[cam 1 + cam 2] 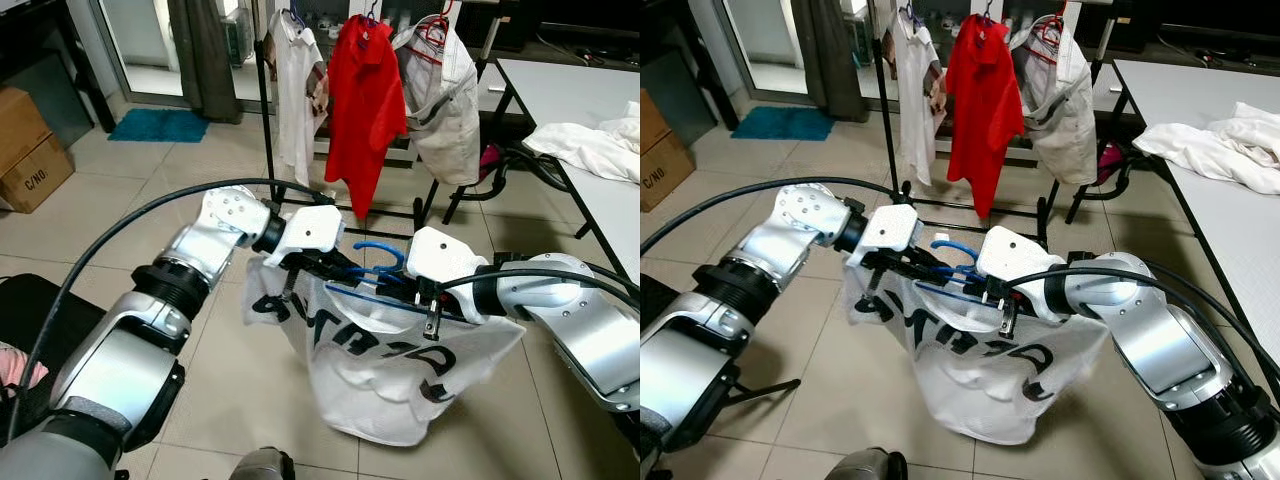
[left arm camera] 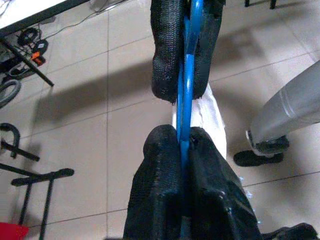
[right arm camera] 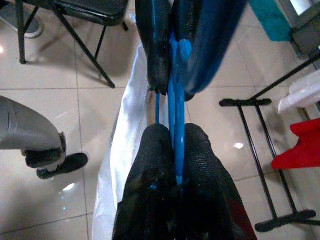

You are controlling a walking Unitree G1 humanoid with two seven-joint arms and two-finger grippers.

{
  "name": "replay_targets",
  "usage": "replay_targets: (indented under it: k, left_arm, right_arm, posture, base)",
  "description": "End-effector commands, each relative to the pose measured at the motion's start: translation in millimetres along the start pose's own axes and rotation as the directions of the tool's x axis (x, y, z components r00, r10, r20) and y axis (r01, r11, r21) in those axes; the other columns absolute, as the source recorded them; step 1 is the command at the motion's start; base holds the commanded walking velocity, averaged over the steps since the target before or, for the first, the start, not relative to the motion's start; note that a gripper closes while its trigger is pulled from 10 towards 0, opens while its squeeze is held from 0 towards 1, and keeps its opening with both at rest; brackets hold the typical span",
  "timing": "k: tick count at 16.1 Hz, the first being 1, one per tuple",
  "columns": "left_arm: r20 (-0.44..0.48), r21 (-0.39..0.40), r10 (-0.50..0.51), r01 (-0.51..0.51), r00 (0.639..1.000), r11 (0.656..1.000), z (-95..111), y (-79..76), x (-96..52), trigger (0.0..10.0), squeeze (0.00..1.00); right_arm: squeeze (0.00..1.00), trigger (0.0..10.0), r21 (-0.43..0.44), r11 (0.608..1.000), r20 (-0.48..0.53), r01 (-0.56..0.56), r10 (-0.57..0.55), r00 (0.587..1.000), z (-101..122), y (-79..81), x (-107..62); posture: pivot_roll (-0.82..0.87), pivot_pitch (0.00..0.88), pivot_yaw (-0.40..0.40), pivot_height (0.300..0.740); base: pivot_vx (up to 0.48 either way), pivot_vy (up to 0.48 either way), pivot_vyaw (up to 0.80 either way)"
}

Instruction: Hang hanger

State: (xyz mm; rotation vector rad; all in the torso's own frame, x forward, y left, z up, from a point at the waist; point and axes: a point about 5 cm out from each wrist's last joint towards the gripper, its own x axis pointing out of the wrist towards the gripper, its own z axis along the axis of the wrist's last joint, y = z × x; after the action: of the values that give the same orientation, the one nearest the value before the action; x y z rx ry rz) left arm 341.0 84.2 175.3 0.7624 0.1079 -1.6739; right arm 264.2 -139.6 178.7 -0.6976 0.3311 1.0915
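The left gripper [image 1: 335, 268] is clamped on the blue hanger [image 1: 378, 262], seen at centre, above the tiled floor [image 1: 150, 190]. A white shirt [image 1: 375, 365] with black lettering is draped from it toward 6 o'clock. The right gripper [image 1: 405, 282] is closed on the same hanger. At 12 o'clock, a clothes rack [image 1: 268, 110] is hung with a red shirt [image 1: 362, 100].

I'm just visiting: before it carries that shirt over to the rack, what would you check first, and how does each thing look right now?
1. Left gripper shut on the blue hanger: ok.
2. Right gripper shut on the hanger: ok.
3. White shirt draped on the hanger: ok.
4. Hanger's hook free and pointing up: ok.
5. Free spot on the clothes rack: cannot tell.
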Motion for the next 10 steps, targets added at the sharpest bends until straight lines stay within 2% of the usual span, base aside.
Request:
replay_targets:
  k: [1,4,7,8,9,10]
  left_arm:
    - [-0.035,0.022,0.023,-0.022,0.999,1.0,0.5,2.9,2.4,0.0,0.0]
    - [-0.057,0.041,0.046,-0.043,0.997,0.998,-2.1,1.9,8.8,0.0,0.0]
    - [-0.041,0.045,0.072,-0.071,0.997,0.996,-2.4,2.2,10.3,0.0,0.0]
    - [0.005,0.009,0.099,-0.099,0.995,0.995,0.6,4.9,11.2,10.0,0.68]
    - [0.008,0.011,0.09,-0.09,0.996,0.996,1.1,4.7,11.3,10.0,1.0]
    - [-0.002,0.023,0.1,-0.1,0.995,0.995,0.8,5.1,11.3,10.0,1.0]
  right_arm:
    - [0.0,10.0,-0.047,0.999,0.05,0.002,0.001,0.999,14.6,-2.5,-2.2]
    - [0.0,10.0,-0.048,0.999,0.058,0.003,0.0,0.998,16.9,-3.1,-1.9]
    - [0.0,10.0,-0.049,0.999,0.062,0.005,-0.002,0.998,17.9,-3.5,-1.8]
    - [0.0,10.0,-0.049,0.999,0.062,0.005,-0.002,0.998,17.9,-3.7,-1.7]
    - [0.0,10.0,-0.049,0.999,0.061,0.005,-0.002,0.998,18.0,-3.7,-1.6]
    - [0.0,10.0,-0.049,0.999,0.061,0.005,-0.002,0.998,18.0,-3.7,-1.5]
  posture:
    - [0.03,0.0,0.051,0.74]
    - [0.03,0.0,0.05,0.74]
    - [0.03,0.0,0.05,0.74]
    - [0.03,0.0,0.049,0.74]
    - [0.03,0.0,0.049,0.74]
    - [0.03,0.0,0.049,0.74]
  base:
    - [0.0,0.0,0.0]
    - [0.0,0.0,0.0]
    - [0.0,0.0,0.0]
    - [0.0,0.0,0.0]
    - [0.0,0.0,0.0]
    - [0.0,0.0,0.0]
